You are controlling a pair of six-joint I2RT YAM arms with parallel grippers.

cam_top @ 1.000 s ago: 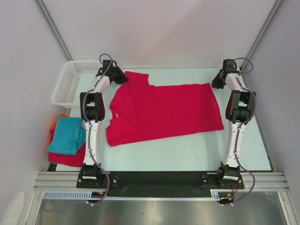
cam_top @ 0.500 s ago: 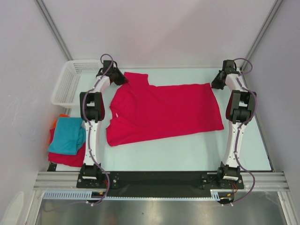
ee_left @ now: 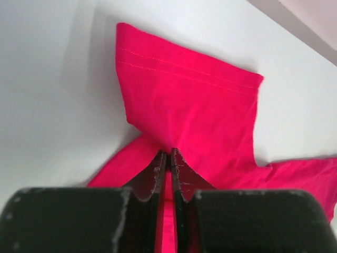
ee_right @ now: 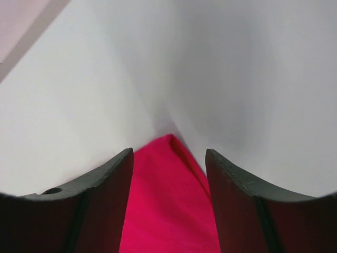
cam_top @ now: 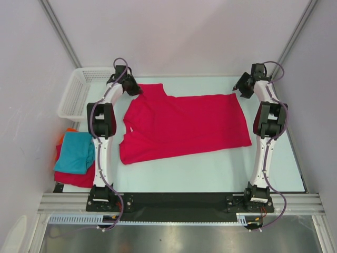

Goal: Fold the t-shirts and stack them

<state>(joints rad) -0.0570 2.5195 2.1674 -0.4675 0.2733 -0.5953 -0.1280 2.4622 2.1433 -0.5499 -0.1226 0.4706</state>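
One large crimson shirt spread flat across the middle of the table, collar end toward the left arm, hem toward the right arm. Pinched on a fold of that shirt beside its far sleeve: the left gripper, closed to a sliver, red cloth caught between the fingers. At the far right corner of the same shirt, the right gripper, spread wide, the pointed corner of cloth lying between the fingers and not clamped. Three folded shirts stacked at the near left edge of the table, outside the left arm: teal shirt on top, red shirt beneath it, orange shirt peeking out at the far side. White mesh basket at the far left corner, just beyond the stack and beside the left arm; all four shirts outside it.
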